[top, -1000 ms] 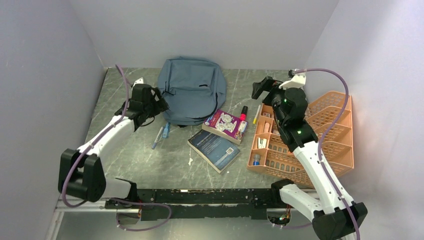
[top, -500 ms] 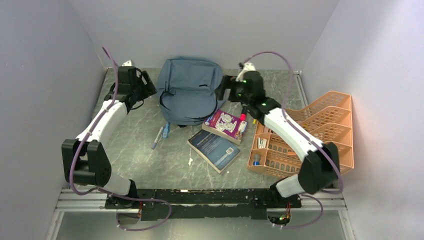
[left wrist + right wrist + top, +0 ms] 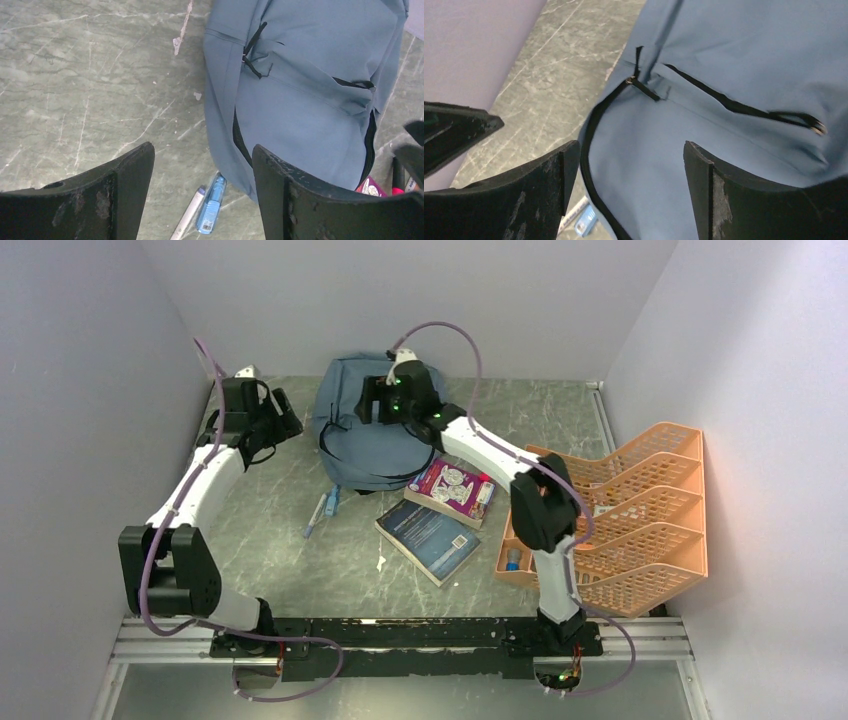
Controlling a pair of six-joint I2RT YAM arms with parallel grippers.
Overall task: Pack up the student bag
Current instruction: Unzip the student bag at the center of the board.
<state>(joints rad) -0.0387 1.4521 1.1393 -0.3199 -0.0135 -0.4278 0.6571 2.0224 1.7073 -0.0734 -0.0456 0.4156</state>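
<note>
The right gripper (image 3: pixel 630 150) is hovering, jaws apart, right over the slate-blue backpack (image 3: pixel 734 55), nearer its main zip pull (image 3: pixel 631 81). The left gripper (image 3: pixel 202 150), also gaping, is hanging beside its edge.

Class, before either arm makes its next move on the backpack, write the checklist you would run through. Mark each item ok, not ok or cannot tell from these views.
1. Left gripper empty, jaws apart: ok.
2. Right gripper empty, jaws apart: ok.
3. Right gripper positioned above the student bag: ok.
4. Left gripper positioned beside the bag's left edge: ok.
5. Main zip open wide enough for packing: cannot tell.
6. Purple book, dark blue book and pens packed: not ok, all lie outside the bag.
</note>
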